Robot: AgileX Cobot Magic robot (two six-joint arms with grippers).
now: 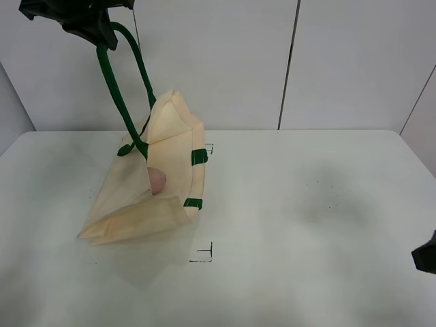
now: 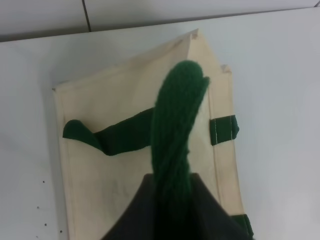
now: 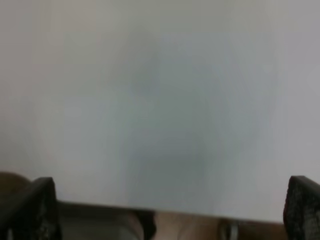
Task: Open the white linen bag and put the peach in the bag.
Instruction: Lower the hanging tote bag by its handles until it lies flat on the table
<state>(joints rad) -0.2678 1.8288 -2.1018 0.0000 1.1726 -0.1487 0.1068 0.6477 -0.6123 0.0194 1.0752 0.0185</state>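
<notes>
Green strap (image 2: 172,135) held high; peach (image 1: 157,180) (pink) inside linen bag (image 1: 136,211).

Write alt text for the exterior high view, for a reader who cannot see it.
The left hand, at the upper left, holds up the white linen bag by one green strap handle; the bag's open mouth faces right. The peach shows just inside it.

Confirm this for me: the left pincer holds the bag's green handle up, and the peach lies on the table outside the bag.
One thing is wrong. The left pincer does hold up the green handle of the white linen bag, but the peach sits inside the bag's open mouth, not outside it. The exterior high view shows this.
</notes>
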